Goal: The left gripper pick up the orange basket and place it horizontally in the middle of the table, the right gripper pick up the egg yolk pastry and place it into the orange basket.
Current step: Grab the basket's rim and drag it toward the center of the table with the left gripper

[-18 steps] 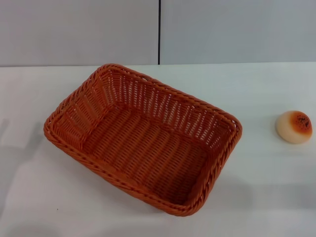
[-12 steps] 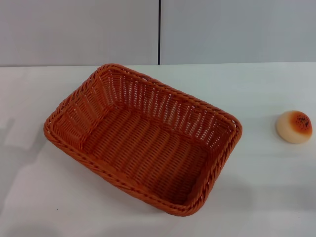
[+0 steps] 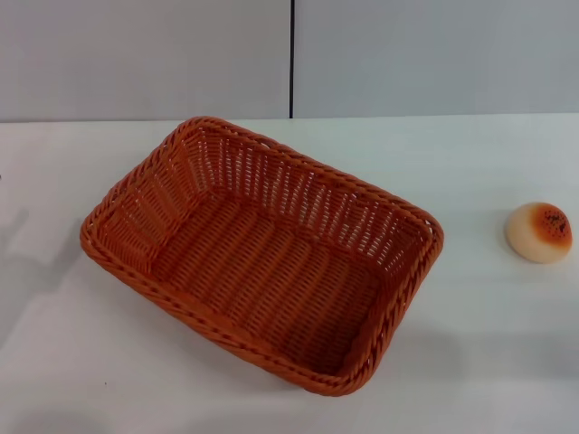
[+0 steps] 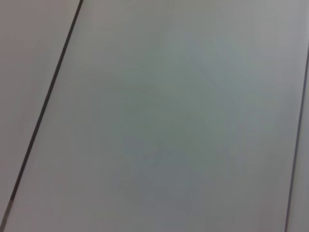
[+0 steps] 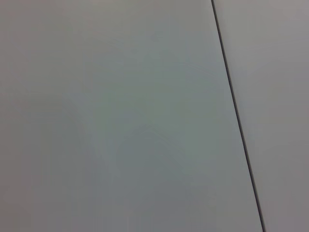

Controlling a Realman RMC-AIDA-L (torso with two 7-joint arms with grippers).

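While neither gripper was in view, so I couldn't judge the jaws, nothing was done: the basket (image 3: 262, 256) sat askew mid-table (image 3: 488, 353), the pastry (image 3: 538, 232) well right of it.

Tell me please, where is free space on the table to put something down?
The table is bare left of the orange basket, between it and the egg yolk pastry, and behind it toward the wall. Nowhere is crowded; the basket itself is empty.
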